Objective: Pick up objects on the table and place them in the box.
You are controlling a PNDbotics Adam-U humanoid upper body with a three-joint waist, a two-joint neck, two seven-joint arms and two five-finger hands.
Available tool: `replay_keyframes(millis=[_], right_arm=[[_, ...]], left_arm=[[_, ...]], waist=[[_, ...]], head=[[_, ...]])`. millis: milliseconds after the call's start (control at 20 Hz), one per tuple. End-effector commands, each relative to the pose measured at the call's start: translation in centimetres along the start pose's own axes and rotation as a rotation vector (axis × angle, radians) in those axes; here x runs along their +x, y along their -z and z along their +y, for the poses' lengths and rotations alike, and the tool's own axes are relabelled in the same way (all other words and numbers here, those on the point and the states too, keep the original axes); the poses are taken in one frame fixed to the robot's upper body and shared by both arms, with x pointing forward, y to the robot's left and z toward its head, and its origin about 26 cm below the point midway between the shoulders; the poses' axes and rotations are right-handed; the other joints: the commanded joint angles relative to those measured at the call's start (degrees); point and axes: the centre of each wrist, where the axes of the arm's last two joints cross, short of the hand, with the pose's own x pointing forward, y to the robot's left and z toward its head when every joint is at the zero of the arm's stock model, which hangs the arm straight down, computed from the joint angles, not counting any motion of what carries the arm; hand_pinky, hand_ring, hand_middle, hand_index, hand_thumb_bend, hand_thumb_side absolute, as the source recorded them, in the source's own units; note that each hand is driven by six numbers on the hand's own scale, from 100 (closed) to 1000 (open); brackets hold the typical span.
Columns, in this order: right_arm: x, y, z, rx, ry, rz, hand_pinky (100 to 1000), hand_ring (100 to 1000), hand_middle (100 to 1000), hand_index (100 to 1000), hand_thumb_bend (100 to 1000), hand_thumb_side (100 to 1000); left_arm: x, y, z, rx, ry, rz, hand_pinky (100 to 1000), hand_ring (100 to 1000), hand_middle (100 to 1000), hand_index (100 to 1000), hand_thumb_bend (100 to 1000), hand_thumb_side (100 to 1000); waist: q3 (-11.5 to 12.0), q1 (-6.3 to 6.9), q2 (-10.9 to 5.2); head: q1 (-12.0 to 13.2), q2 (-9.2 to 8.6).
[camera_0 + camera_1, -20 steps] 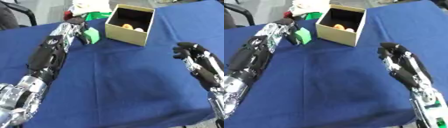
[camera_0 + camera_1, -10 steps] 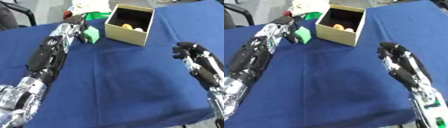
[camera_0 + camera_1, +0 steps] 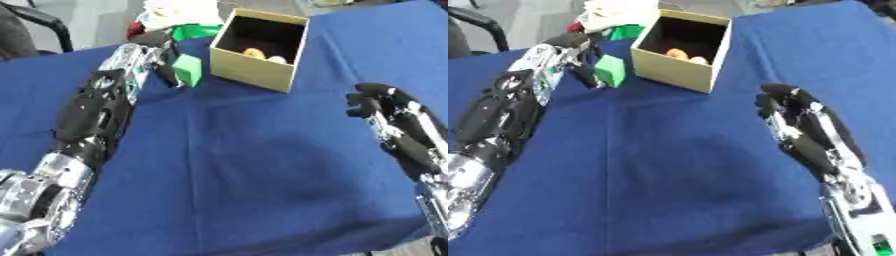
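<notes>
Blue cloth covers the table (image 3: 262, 165), which fills almost the whole scene, with a grey floor and part of a dark chair beyond its far edge. Near that far edge stands the box (image 3: 260, 49), an open tan carton with dark inside walls; two small orange-yellow things (image 3: 262, 54) already lie on its bottom. Just beside the box, on the side toward the table's left edge, is a green block (image 3: 188, 70), and the left hand (image 3: 157, 60) is partly open next to it; whether the block is raised off the cloth or resting on it I cannot tell. Behind the hand, right at the far edge, sits a small heap of white, green and red items (image 3: 614, 20) whose shapes I cannot make out. The right hand (image 3: 798, 117) hangs idle over the right side of the table, fingers loosely curled, holding nothing. The step in hand looks like gripping the block, carrying it over the box wall and letting it go inside. The risk is the closeness: the block is level with the near wall, so a sideways move made too low could knock the light carton askew or push it toward the far edge, and a release made too early would drop the block outside.
</notes>
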Motion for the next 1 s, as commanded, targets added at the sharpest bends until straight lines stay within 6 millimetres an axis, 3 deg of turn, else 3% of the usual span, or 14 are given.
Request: replay_keyframes(millis=[50,750,850,1000], right_arm=[[0.49,0.25,-0.21,-0.002,-0.005,-0.018,745,835,612,797,100,453],[0.55,0.41,-0.20,0.010,-0.016,-0.020,746,836,611,797,100,458],[0.55,0.45,-0.22,0.009,-0.018,-0.020,746,836,611,797,100,459],[0.53,0.46,-0.23,0.009,-0.020,-0.020,746,836,611,797,100,459]], left_arm=[[-0.28,-0.29,2.51,0.099,0.008,0.005,650,554,587,780,557,250],[-0.62,-0.08,2.73,0.104,-0.002,-0.054,776,696,687,832,413,100],[-0.64,-0.04,2.57,0.096,-0.002,-0.059,773,693,684,831,365,100],[-0.65,0.00,2.33,0.081,0.001,-0.060,721,609,607,797,242,100]], waist=[[0.01,-0.41,-0.84],[-1.33,0.61,0.55],[-1.54,0.78,0.83],[-1.71,0.94,1.11]], head=[[-0.02,-0.28],[0.12,-0.89],[0.04,-0.89],[0.00,-0.70]])
